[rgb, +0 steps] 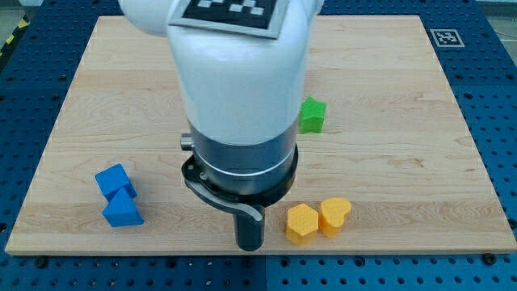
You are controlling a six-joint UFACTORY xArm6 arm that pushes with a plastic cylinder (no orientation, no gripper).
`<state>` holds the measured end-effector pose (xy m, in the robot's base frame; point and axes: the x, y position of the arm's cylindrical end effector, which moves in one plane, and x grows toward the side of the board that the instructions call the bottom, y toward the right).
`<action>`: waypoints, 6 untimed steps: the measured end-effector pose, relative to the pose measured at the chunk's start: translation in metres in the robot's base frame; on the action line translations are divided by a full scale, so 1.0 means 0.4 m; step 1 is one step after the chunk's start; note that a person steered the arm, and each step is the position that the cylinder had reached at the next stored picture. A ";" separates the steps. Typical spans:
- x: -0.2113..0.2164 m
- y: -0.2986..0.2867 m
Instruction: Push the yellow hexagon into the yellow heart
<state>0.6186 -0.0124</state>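
Observation:
The yellow hexagon (pixel 301 224) lies near the view's bottom edge of the wooden board, right of centre. The yellow heart (pixel 334 215) sits just to its right, touching it or nearly so. My tip (pixel 249 245) is at the lower end of the dark rod, a short way to the left of the hexagon and apart from it. The arm's large white and grey body hides the board's middle.
A green block (pixel 313 115) lies right of the arm, above the yellow pair. A blue cube (pixel 115 181) and a blue triangle (pixel 122 210) touch each other at the lower left. The board's front edge (pixel 258 252) runs just below my tip.

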 end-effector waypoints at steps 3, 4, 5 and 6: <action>-0.006 0.145; -0.105 0.051; -0.224 -0.049; -0.366 -0.119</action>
